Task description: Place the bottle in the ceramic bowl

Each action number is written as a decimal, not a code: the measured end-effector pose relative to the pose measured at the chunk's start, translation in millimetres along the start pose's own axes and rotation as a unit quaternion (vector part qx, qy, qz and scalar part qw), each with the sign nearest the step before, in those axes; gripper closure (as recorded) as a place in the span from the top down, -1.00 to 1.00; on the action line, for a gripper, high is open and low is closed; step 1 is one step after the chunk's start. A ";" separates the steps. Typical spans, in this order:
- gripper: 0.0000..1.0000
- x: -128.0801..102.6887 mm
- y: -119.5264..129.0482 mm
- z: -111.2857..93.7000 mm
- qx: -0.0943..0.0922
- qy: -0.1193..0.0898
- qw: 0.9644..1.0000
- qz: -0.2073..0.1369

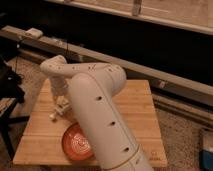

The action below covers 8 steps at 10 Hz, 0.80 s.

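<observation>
The reddish-orange ceramic bowl (75, 143) with pale swirl rings sits on the wooden table (137, 107) near its front left; my arm covers its right part. The small white bottle (56, 113) lies on the table just behind and left of the bowl, its narrow end pointing front-left. My gripper (61, 102) hangs straight down at the bottle's upper end, right at it. It does not hold the bottle. The bottle is outside the bowl.
My thick white arm (102, 120) crosses the table's middle and hides much of it. A dark stand (10, 92) is at the table's left. A long grey ledge (165, 82) runs behind the table. The floor is speckled.
</observation>
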 end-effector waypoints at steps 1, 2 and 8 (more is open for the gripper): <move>0.30 -2.2 1.3 1.6 0.002 0.003 1.000 0.001; 0.30 -4.1 2.8 3.6 0.004 0.006 1.000 0.002; 0.30 11.0 -37.0 12.9 0.021 0.025 0.999 0.024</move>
